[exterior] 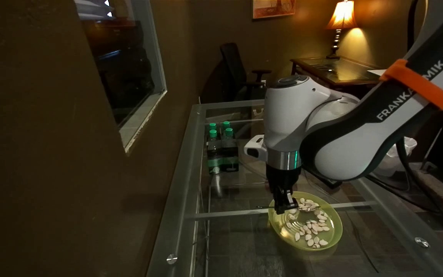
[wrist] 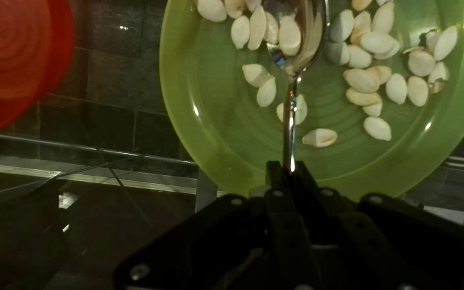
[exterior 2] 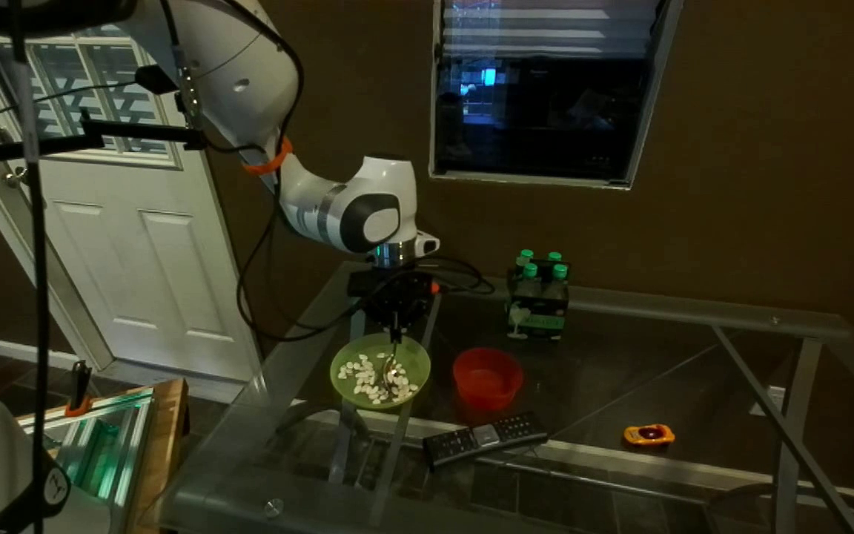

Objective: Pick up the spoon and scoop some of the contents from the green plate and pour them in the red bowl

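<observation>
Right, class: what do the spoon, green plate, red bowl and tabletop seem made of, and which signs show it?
Spoon: polished metal, probably steel, with mirror-like reflections.
Green plate: glossy, likely plastic, possibly glass; translucent, with sharp highlights.
Red bowl: glossy, probably plastic; a glint shows on its smooth surface.
Tabletop: apparently clear glass; floor tiles show through.

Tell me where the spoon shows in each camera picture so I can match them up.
In an exterior view: spoon right of centre, below the middle, partly hidden by the gripper.
In an exterior view: spoon slightly left of centre, below the gripper.
In the wrist view: spoon right of centre, head cut off by the top edge.
Shared landmark: the green plate, behind the spoon's head in each.
</observation>
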Available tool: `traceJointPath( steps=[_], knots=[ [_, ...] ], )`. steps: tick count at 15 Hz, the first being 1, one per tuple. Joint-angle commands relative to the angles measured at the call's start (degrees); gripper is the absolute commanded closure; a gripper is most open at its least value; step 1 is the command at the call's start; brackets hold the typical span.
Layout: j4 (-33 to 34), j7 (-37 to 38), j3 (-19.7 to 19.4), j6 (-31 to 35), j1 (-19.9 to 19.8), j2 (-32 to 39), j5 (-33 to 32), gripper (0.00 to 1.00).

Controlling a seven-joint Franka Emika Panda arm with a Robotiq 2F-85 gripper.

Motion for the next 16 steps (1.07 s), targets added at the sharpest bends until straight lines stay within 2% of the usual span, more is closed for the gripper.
traceJointPath(
  steps=[1,5,16],
  knots=[
    [0.1,4.8,-1.32,1.63,1.52,0.77,-4.24,0.98],
    [0.22,11.52,-3.46,2.36,3.36,0.94,-8.93,0.98],
    [0.86,26.55,-7.61,1.47,7.25,1.25,-15.73,0.98]
  ],
)
